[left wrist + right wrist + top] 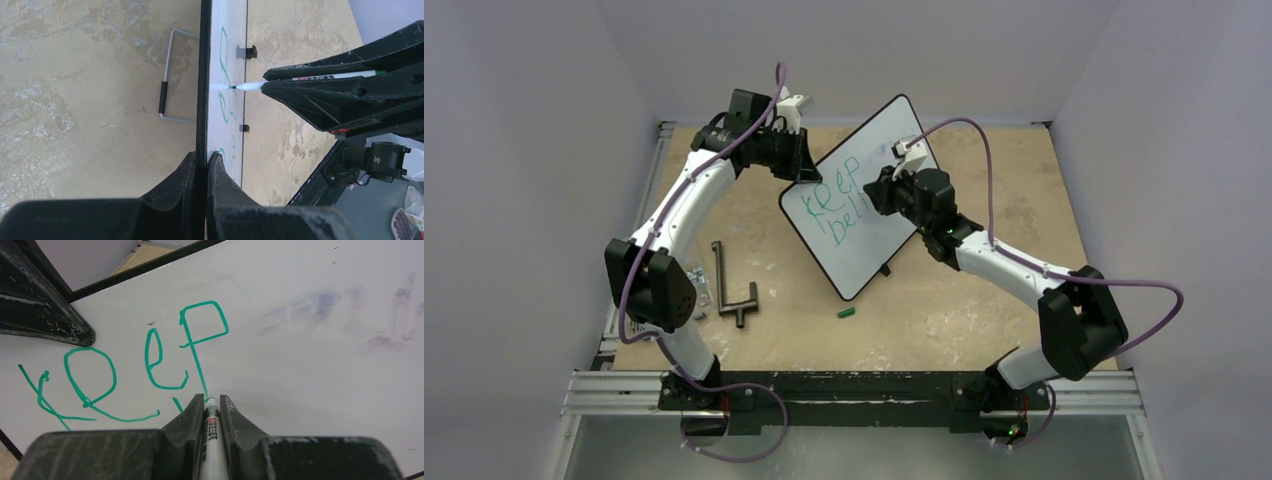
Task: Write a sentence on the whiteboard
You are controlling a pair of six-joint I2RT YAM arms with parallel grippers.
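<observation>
**Operator:** What am I working on here?

**Spotter:** You have a tan, mottled tabletop (994, 300) with pale scuffs. Plain lilac-grey walls (514, 150) close it in on three sides. A silver aluminium rail (854, 392) runs along the near edge, where both of your arms are bolted.

**Operator:** And the board?

**Spotter:** Your glossy white whiteboard with the thin black frame (894, 150) sits at the far middle of the table, turned diagonally and raised on edge. Its wire stand (170, 75) shows behind it in the left wrist view. Your left gripper (202, 160) is pinched narrow on the black frame at the board's upper left edge.

**Operator:** The right one?

**Spotter:** Your right gripper (207, 402) is clamped around a white-barrelled marker (210, 440), and the marker's tip touches the board face. The green lettering (834, 205) reads "Keep" on the first line and "beli" below it. In the right wrist view your fingers hide most of the lower line. Faint bluish and purplish smudges (320, 307) mark the white surface to the right of the writing.

**Operator:** Anything loose on the table?

**Spotter:** A small green cap (846, 313) lies on the tabletop just in front of the board's near corner. A dark metal T-shaped piece (732, 290) lies to your left, beside the left arm.
</observation>
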